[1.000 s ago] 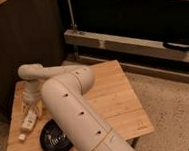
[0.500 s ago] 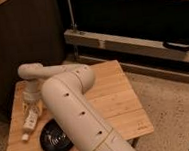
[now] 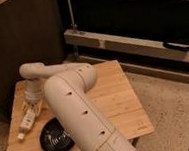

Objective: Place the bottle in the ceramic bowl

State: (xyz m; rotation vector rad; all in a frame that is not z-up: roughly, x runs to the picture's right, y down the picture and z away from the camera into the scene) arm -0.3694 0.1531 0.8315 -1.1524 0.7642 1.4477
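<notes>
The small white bottle [image 3: 26, 121] lies on the wooden table [image 3: 111, 103] at its left side, cap toward the front edge. My gripper [image 3: 32, 106] reaches down from the arm's wrist onto the bottle's far end and is shut on it. The bottle rests on the table top. The black ceramic bowl [image 3: 53, 139] sits just right of the bottle near the front edge, partly hidden behind my thick white forearm [image 3: 82, 116].
The table is small, with its left and front edges close to the bottle and bowl. A dark cabinet [image 3: 29, 36] stands behind it and a metal shelf rail [image 3: 130, 44] runs along the back right. Speckled floor [image 3: 177, 112] lies to the right.
The gripper's fingers have closed on the bottle's far end. The arm, bottle and bowl have hardly shifted.
</notes>
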